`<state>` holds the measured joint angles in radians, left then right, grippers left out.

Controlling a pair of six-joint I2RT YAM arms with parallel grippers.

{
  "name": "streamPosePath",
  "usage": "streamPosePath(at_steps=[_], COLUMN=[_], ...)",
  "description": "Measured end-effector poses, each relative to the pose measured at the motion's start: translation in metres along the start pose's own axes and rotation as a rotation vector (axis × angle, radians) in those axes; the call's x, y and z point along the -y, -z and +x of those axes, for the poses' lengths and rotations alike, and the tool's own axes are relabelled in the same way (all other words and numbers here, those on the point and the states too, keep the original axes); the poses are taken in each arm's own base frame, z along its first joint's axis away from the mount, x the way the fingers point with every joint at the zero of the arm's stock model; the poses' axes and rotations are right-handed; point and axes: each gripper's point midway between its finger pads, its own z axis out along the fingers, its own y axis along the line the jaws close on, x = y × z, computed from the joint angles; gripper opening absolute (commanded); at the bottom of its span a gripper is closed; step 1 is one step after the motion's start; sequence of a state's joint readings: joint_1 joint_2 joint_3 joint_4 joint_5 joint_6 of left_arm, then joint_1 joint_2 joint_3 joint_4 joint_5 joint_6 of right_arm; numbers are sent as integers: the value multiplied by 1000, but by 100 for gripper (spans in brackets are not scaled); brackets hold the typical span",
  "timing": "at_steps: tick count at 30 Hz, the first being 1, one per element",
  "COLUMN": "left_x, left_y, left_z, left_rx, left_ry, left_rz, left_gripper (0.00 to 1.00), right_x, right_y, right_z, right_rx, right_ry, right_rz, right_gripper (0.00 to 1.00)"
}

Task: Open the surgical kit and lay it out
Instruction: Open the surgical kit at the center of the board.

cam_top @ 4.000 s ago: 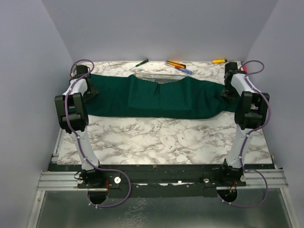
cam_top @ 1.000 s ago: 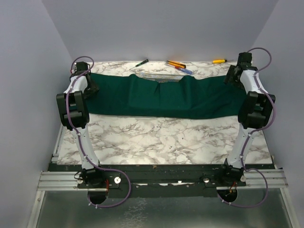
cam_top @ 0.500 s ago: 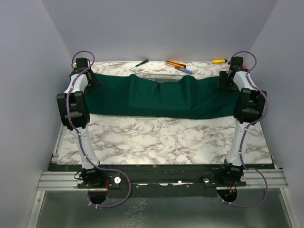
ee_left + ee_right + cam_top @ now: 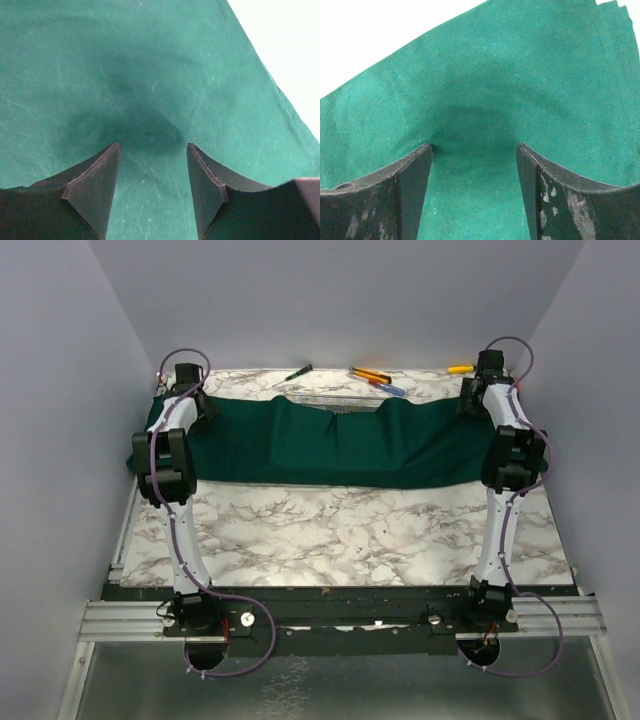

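1. Left gripper: jaws apart, poised over the far-left end of the dark green cloth wrap; nothing clamped.
2. Right gripper: jaws likewise apart, above the wrap's far-right end.
3. Wrap lies across the far half of the table, draped over the wire-mesh tray; only the tray's far rim shows.
4. Judgement: this mirrored placement suits taking both ends to draw the cloth flat.

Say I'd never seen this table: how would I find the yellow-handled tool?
Start at the marble table and follow the dark green cloth to its right end. Behind that end, by the back wall, lies the yellow-handled tool, alone; the other tools sit nearer the middle.
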<state>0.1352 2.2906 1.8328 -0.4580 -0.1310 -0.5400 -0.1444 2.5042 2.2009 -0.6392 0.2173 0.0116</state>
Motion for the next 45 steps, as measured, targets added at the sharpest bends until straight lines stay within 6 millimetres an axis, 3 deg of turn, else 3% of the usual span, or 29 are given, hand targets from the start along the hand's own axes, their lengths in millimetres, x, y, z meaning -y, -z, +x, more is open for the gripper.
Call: streamPosePath(at_steps=[15, 21, 25, 29, 32, 36, 39, 41, 43, 45], left_x=[-10, -3, 7, 19, 35, 69, 99, 118, 133, 138], left_y=[-22, -28, -20, 5, 47, 102, 128, 135, 136, 135], left_z=[-35, -50, -52, -52, -51, -40, -11, 17, 52, 77], left_rx=[100, 96, 67, 47, 49, 67, 56, 28, -21, -64], left_ry=[195, 218, 177, 109, 43, -63, -173, -247, -322, -372], left_rz=[-138, -95, -40, 17, 82, 207, 298, 351, 397, 414], left_gripper=[57, 58, 59, 59, 60, 62, 62, 63, 64, 64], right_x=[15, 9, 3, -7, -30, -90, -139, -169, -185, -192], right_y=[-11, -9, 10, 65, 119, 176, 189, 190, 188, 184], right_z=[-7, -6, -6, -10, -20, -10, 21, 50, 71, 80], right_rx=[-3, -20, -40, -29, 25, 63, 22, -34, -84, -106], right_ry=[-148, -223, -279, -295, -279, -193, -103, -40, -3, 14], right_rz=[24, -54, -103, -141, -199, -334, -425, -479, -506, -512], right_gripper=[65, 69, 76, 79, 79, 78, 74, 70, 67, 63])
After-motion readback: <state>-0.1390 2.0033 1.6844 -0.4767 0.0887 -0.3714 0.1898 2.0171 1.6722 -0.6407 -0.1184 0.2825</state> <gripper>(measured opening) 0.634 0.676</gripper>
